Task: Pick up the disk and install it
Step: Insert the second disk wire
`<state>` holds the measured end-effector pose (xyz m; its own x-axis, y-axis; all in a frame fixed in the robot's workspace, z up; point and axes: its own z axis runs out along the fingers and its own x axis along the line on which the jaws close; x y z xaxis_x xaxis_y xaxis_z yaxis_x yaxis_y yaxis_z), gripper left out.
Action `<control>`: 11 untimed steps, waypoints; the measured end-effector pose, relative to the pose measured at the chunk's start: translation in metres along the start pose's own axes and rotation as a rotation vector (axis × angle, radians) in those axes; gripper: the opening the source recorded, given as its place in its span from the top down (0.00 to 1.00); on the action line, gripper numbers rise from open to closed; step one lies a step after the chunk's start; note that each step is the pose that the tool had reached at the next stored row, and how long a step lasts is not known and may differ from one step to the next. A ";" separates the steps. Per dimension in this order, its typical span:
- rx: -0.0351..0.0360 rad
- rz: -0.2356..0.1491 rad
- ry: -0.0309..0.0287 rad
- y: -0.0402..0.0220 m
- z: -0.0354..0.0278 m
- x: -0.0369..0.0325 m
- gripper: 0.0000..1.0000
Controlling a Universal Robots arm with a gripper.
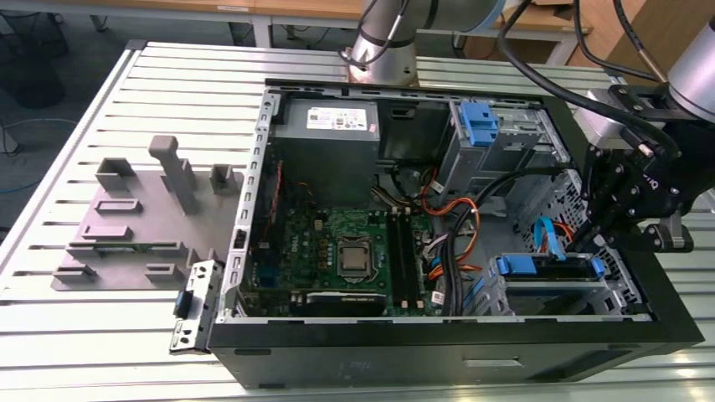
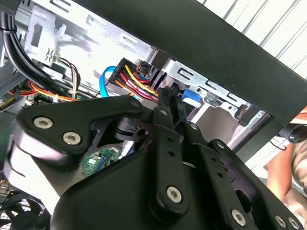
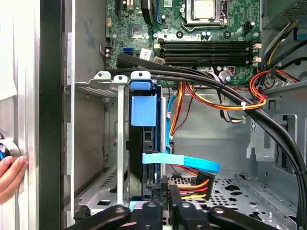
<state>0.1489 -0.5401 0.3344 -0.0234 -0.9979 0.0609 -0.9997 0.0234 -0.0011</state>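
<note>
An open computer case (image 1: 447, 352) lies on its side on a slatted aluminium surface (image 1: 112, 100), with a grey moulded fixture (image 1: 146, 226) beside it toward the exterior view's left. The arm's base (image 1: 386, 42) is at the far edge of the slats. Beyond it are a dark floor (image 1: 56, 50) and pale wooden furniture (image 1: 167, 7). Inside the case are the grey power supply (image 1: 330, 126), the green motherboard (image 1: 335, 243) and a bare blue bracket (image 1: 478, 124) in an upper bay. The disk (image 1: 550, 266) sits in the metal drive cage at the case's near corner on the exterior view's right. It appears edge-on in the first wrist view (image 3: 143, 112), its blue end tab facing the camera. The pincer (image 1: 590, 244) hangs over that cage, and in both wrist views (image 3: 164, 208) (image 2: 169, 93) its fingertips look pressed together just beside the disk's end. Whether they touch it cannot be told. A person's hand (image 3: 10, 177) is beyond, and clear of, the case wall.
</note>
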 end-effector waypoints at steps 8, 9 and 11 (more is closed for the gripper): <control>0.0000 0.000 0.0016 0.0000 0.0000 0.0000 0.84; 0.0001 0.000 0.0018 0.0000 -0.0004 0.0000 0.84; 0.0000 0.000 0.0013 0.0000 -0.0022 0.0001 0.84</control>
<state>0.1489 -0.5400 0.3365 -0.0235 -0.9978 0.0623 -0.9997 0.0235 -0.0011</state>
